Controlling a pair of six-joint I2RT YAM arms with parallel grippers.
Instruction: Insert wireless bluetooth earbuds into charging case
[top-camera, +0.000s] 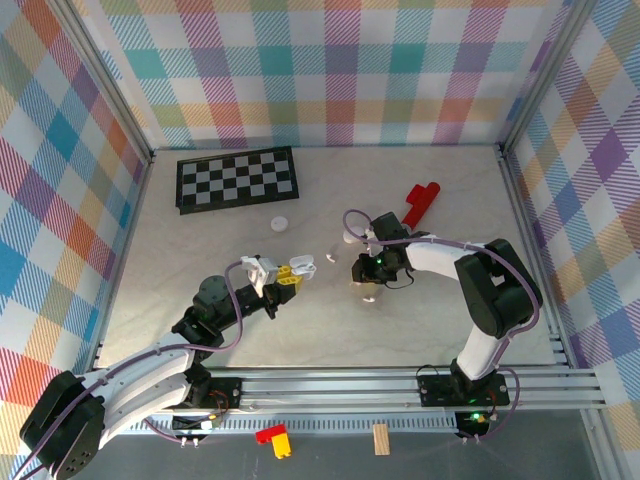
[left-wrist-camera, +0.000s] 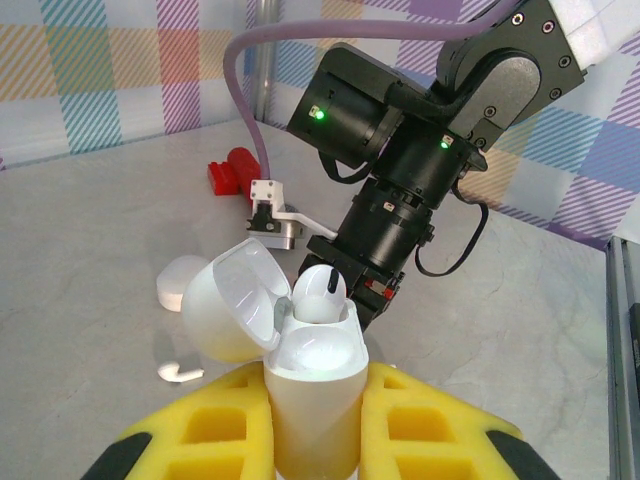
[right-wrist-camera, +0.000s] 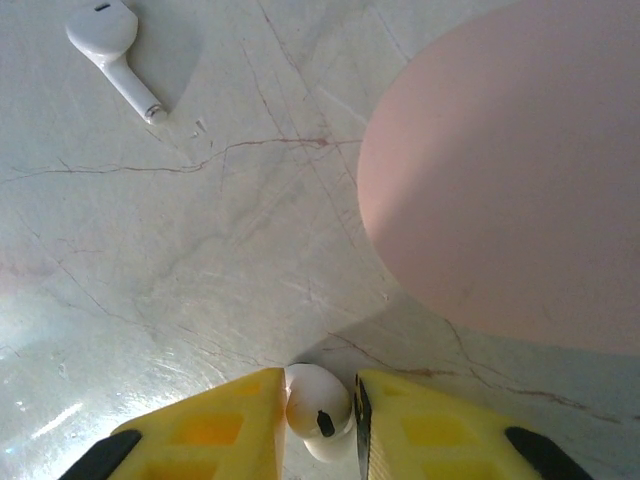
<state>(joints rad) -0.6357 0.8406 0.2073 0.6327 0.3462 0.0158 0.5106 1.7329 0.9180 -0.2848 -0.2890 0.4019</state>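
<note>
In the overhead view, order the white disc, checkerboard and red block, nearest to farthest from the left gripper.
1. The white disc, just beyond the left gripper.
2. The checkerboard, far left.
3. The red block, far right.

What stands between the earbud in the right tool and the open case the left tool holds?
Nothing visible blocks the way. The right tool grips an earbud on the table beside the pink case; the left tool holds the white charging case, lid open. One seated earbud already fills a slot.
</note>
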